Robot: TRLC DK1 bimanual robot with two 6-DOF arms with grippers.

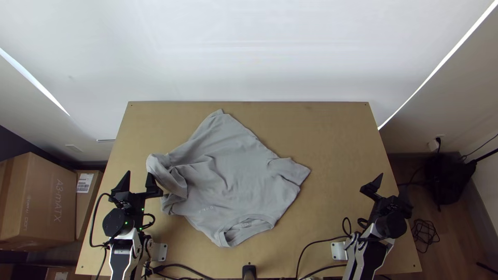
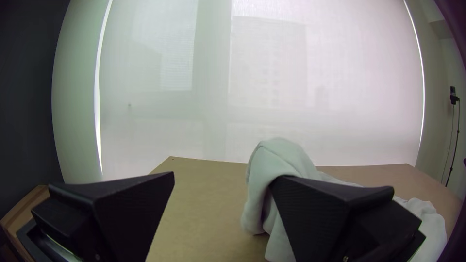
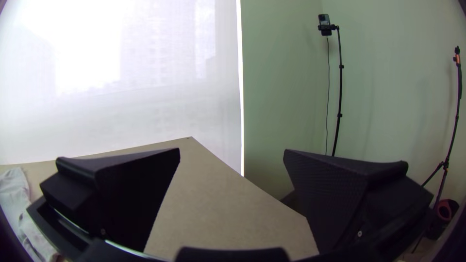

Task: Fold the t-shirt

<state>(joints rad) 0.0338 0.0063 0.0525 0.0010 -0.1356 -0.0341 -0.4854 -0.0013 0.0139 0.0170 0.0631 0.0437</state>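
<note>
Nearest, parted around nothing: left gripper (image 1: pixel 138 173). Just to its right, bunched close by but spread beyond, collar (image 1: pixel 251 236) toward the worktop's (image 1: pixel 337 150) near edge: t-shirt (image 1: pixel 238 166). Well apart, likewise parted and empty: right gripper (image 1: pixel 371 182). Probably better begun from the left.

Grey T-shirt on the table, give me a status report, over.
Left gripper open, beside bunched side; right gripper open, holding nothing. Grey T-shirt mostly spread, neckline toward table's near edge. Possible snag: that bunch.
</note>
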